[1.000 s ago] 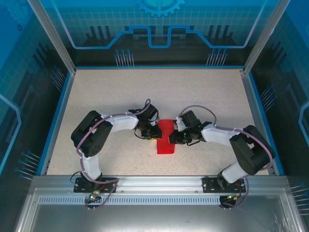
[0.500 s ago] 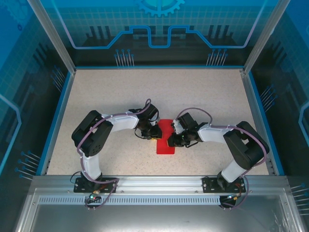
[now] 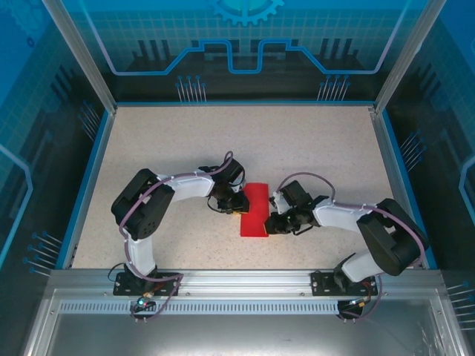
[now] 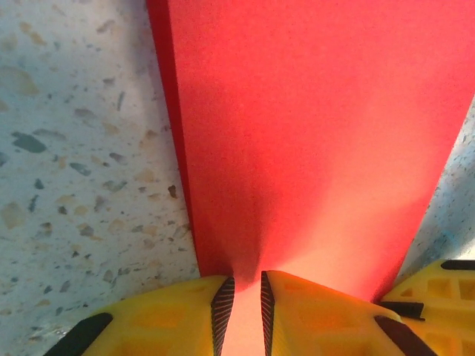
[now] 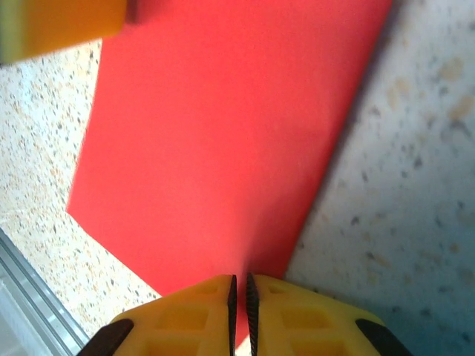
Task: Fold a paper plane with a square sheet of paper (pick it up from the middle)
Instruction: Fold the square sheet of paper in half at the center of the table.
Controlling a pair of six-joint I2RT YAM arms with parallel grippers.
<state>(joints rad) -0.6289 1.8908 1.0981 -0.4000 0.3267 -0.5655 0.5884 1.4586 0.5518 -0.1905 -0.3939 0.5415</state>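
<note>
Red paper (image 3: 254,210), folded to a narrow strip, is laid flat at the middle of the table (image 3: 185,141), its two long edges pressed by the nearly closed left gripper (image 4: 247,285) and right gripper (image 5: 240,280), seemingly so the next crease can be made.

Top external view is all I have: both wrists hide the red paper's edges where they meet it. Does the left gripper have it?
Observer: No, it only rests on the paper. In the left wrist view the left gripper has its jaws almost closed, with the red paper lying under the narrow gap.
Operator: And the right one?
Observer: The right gripper has its jaws nearly touching, pressing on the paper's edge.
Operator: Any creases?
Observer: No crease line shows on the face either wrist camera sees.
</note>
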